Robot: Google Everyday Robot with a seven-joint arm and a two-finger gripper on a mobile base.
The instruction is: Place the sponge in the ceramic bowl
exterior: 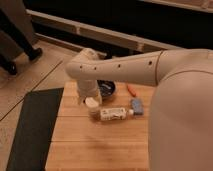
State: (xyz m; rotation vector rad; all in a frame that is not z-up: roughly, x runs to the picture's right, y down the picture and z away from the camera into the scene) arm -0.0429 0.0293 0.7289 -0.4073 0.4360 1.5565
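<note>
The sponge point(136, 105), a small light-blue block, lies on the wooden table point(95, 145) just right of a white bottle's cap. The ceramic bowl point(108, 89), dark and glossy, sits behind it toward the left, partly hidden by my arm. My white arm reaches in from the right, bends at an elbow and drops down at the bowl's left edge. My gripper point(88, 96) is at the lower end of that arm, left of the bowl and well left of the sponge, mostly hidden behind the wrist.
A white bottle point(114, 113) lies on its side in front of the bowl. A small white-lidded jar point(92, 104) stands at the bottle's left end. An orange stick point(131, 90) lies right of the bowl. A dark mat point(32, 130) covers the floor left of the table.
</note>
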